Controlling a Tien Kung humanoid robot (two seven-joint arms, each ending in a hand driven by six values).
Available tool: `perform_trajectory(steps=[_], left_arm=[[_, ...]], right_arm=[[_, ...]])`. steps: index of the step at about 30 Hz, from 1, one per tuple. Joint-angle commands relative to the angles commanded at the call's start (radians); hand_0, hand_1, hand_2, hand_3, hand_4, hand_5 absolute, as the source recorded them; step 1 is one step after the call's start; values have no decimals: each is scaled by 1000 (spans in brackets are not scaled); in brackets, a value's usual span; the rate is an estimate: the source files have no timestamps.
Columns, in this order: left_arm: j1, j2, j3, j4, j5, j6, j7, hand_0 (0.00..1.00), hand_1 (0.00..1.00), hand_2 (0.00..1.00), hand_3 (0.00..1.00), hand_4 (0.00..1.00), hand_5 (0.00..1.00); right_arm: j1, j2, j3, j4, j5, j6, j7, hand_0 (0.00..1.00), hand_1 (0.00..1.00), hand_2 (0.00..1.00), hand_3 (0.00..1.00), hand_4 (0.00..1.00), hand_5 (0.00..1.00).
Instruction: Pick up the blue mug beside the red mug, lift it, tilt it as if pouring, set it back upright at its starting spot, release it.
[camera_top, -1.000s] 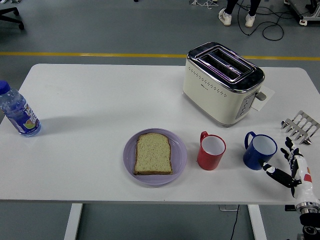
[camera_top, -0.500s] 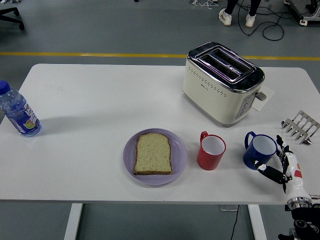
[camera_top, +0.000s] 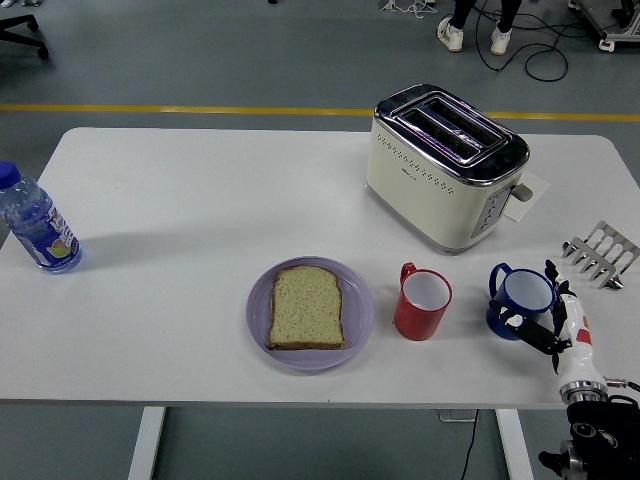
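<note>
Lower right: the right hand (camera_top: 545, 318) moves its open fingers (camera_top: 515, 322) in around the blue mug (camera_top: 521, 301), covering its near side; the red mug (camera_top: 422, 301) stands beside, untouched.

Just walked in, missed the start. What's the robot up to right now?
The right hand has its fingers still open at the blue mug, which stands upright on the white table to the right of the red mug. It is not lifted yet. The left arm is out of view. The plate with bread, toaster and bottle sit untouched.
</note>
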Motion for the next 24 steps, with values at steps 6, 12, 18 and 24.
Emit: perform_trajectory(steps=[6, 12, 18, 24], left_arm=[[-1, 0, -1, 0, 2, 1, 0, 635, 644, 653, 506, 240, 855], [1, -1, -2, 0, 0, 1, 0, 634, 644, 653, 506, 240, 856], [2, -2, -2, 0, -1, 1, 0, 634, 644, 653, 506, 241, 855], [1, -3, -4, 0, -1, 1, 0, 633, 644, 653, 506, 241, 855]], right_arm=[[22, 11, -18, -47, 57, -8, 24, 998, 911, 996, 998, 993, 150], [41, 6, -55, -72, 87, -13, 38, 998, 907, 991, 998, 997, 155], [61, 5, -75, -89, 105, -23, 58, 998, 887, 972, 998, 997, 160], [74, 6, -91, -107, 142, -40, 92, 973, 863, 932, 991, 995, 162]])
